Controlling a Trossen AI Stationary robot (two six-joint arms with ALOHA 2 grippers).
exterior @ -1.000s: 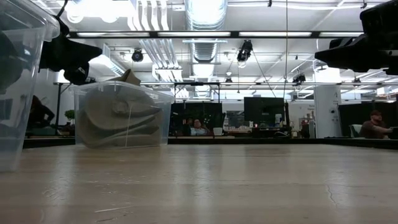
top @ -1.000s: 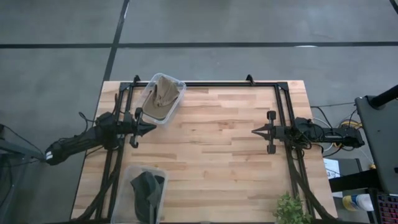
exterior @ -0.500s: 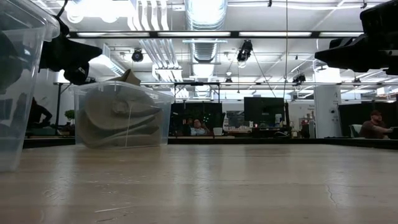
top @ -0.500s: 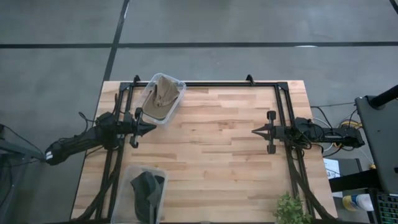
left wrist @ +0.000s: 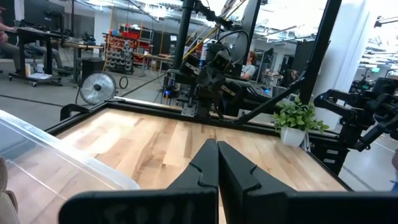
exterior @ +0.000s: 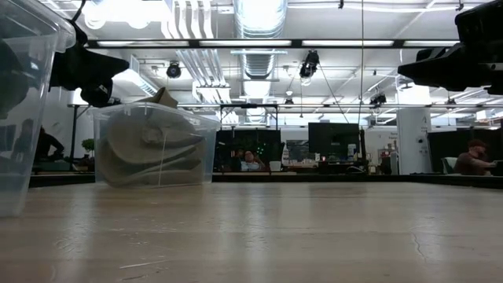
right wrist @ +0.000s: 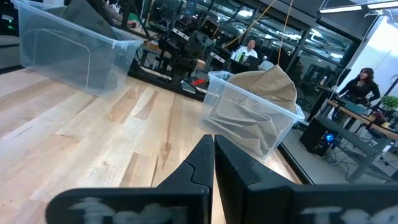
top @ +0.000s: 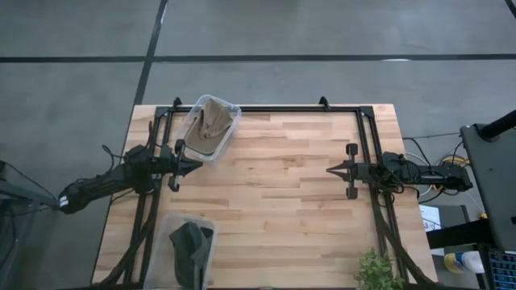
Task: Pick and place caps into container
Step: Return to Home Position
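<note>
Tan caps [top: 210, 123] lie piled in a clear container [top: 229, 107] at the table's far left; in the low view the tan caps [exterior: 149, 149] fill it, and the right wrist view shows the tan caps [right wrist: 258, 93] rising above its rim. Dark olive caps [top: 189, 246] sit in a second clear container [top: 168, 229] at the near left edge. My left gripper [top: 199, 165] hovers shut just near-side of the far container. My right gripper [top: 329, 170] hovers shut over the table's right part. Both hold nothing.
A black frame [top: 298, 108] runs along the table's far edge and down both sides. A small green plant [top: 376, 272] stands at the near right corner. Bare wood [top: 274, 185] spreads between the two grippers. People sit in the room beyond the table.
</note>
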